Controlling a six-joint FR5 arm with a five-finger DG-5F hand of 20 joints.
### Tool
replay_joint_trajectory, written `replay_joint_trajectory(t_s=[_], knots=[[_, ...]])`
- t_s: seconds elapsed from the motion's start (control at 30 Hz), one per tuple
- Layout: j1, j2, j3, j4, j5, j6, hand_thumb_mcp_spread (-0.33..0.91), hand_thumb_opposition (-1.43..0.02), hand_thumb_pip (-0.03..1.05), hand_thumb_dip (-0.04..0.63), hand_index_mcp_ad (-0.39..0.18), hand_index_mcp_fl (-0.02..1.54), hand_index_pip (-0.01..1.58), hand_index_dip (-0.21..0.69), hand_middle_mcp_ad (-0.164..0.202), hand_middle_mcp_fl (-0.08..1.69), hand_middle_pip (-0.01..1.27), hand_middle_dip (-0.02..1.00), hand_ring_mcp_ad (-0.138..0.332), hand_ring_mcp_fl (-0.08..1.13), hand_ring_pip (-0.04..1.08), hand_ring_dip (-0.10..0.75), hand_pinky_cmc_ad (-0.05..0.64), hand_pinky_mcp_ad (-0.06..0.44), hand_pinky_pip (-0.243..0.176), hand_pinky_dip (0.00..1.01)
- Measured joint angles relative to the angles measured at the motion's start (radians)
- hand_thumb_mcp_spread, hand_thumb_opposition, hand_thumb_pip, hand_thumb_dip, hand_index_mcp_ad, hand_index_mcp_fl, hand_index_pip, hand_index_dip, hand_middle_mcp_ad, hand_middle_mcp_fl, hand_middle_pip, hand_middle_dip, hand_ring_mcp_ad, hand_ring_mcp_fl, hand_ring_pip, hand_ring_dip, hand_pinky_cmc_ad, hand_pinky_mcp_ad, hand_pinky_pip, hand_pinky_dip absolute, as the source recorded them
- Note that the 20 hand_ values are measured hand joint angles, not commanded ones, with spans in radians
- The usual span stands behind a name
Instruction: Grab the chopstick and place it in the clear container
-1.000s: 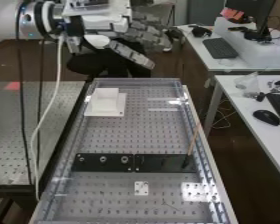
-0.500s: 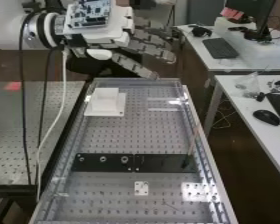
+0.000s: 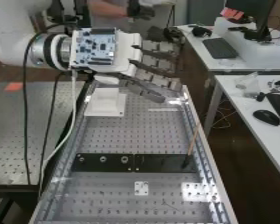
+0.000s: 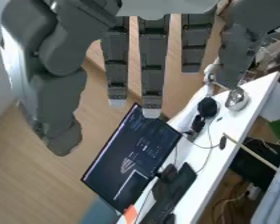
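Above the bench's far end my hand [image 3: 129, 52] hangs with its fingers extended toward the right and nothing held in them. Farther down the bench on the right, the thin wooden chopstick [image 3: 193, 139] stands nearly upright, its lower end at a black plate. Faint edges and glints of what looks like the clear container [image 3: 165, 109] lie below my fingertips, beside the white square block. In the wrist view the hand [image 4: 152, 65] has straight fingers, apart from the slanting chopstick [image 4: 256, 155].
A white square block [image 3: 105, 104] sits left of the container. Black plates [image 3: 103, 161] cross the bench. A side table [image 3: 247, 117] with a mouse and a keyboard stands to the right. Cables [image 3: 69, 131] dangle from the arm on the left.
My hand has moved right, so its fingers now overlap the bench's far end. The chopstick and white block have stayed put.
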Motion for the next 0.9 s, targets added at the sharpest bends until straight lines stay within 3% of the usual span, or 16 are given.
replay_joint_trajectory(t_s=[0.47,0.9], knots=[[-0.140,-0.062,0.002,0.060,-0.234,0.183,0.38,-0.83,0.49,0.325,-0.087,0.51,0.05,0.641,0.075,0.55,0.12,0.65,0.197,0.10,0.12,0.190,0.538,0.410,-0.031,0.13],[-0.230,-0.153,0.037,0.106,-0.335,0.173,0.38,-0.83,0.49,0.325,-0.087,0.49,0.05,0.641,0.075,0.53,0.13,0.68,0.197,0.10,0.12,0.197,0.531,0.393,-0.044,0.12]])
